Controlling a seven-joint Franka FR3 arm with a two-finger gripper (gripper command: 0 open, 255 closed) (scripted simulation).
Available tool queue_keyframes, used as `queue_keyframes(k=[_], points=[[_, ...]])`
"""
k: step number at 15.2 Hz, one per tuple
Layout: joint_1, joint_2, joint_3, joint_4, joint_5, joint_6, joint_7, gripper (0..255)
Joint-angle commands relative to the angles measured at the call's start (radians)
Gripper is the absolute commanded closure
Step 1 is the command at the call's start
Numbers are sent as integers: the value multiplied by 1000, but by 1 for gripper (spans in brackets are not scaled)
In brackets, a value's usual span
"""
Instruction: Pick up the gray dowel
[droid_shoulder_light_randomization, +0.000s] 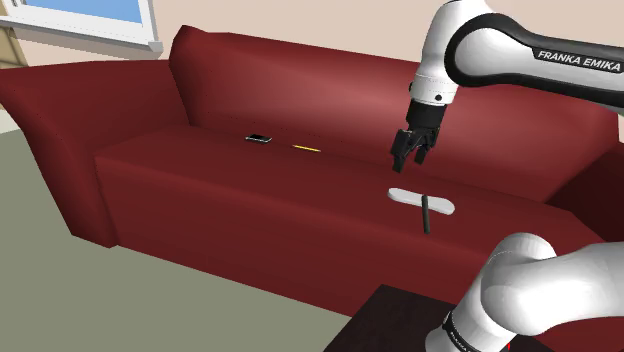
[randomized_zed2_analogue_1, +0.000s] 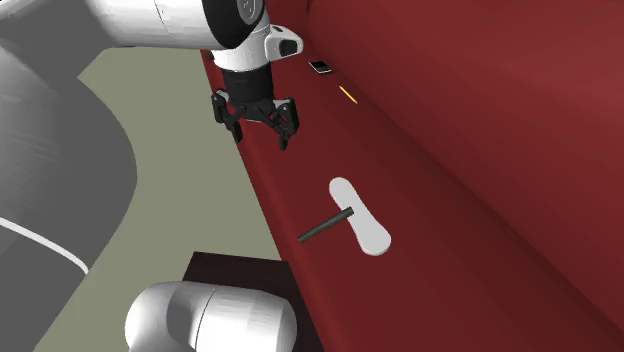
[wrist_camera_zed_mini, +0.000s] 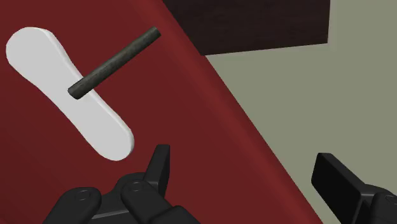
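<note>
Hovering near the gray dowel (wrist_camera_zed_mini: 114, 63), the claw (wrist_camera_zed_mini: 243, 159) gapes wide, touching nothing.

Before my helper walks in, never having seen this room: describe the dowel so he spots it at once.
On the seat of the dark red sofa, near the front edge, lies a flat white oblong piece. The dowel rests with one end across it. It is a dark gray rod, unlike the thin yellow stick and small black slab farther along the seat.

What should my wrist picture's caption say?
Open tool near gray dowel, one end on a flat white piece, atop a red sofa.
</note>
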Motion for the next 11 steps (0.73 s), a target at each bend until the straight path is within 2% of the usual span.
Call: queue_keyframes(k=[1, 11], points=[[0, 0, 0, 0, 0, 0, 0, 0], [-247, -167, -40, -339, -85, 277, 312, 0]])
